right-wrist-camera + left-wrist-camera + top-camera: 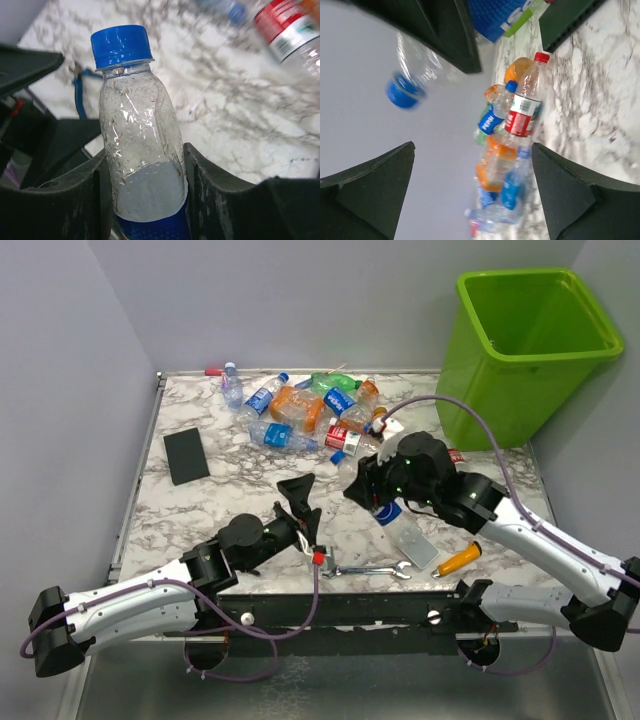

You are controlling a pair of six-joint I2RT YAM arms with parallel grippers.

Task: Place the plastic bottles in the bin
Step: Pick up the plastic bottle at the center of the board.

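Lying near gripped bottle (pixel 402 530): wrench (pixel 368 570), screwdriver (pixel 458 560).

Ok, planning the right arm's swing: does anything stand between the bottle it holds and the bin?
Nothing solid that shows. The right pincer grips the blue-capped bottle; toward the green bin lies only the arm's own purple cable, arching across, and the bin's tall near wall must be cleared.

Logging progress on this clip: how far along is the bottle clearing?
Early, it seems. Done: no bottle shows inside the bin, as far as visible. In hand: the right claw is shut on a clear blue-capped bottle. Remaining: the bottle pile along the far edge; the left claw is open and empty.
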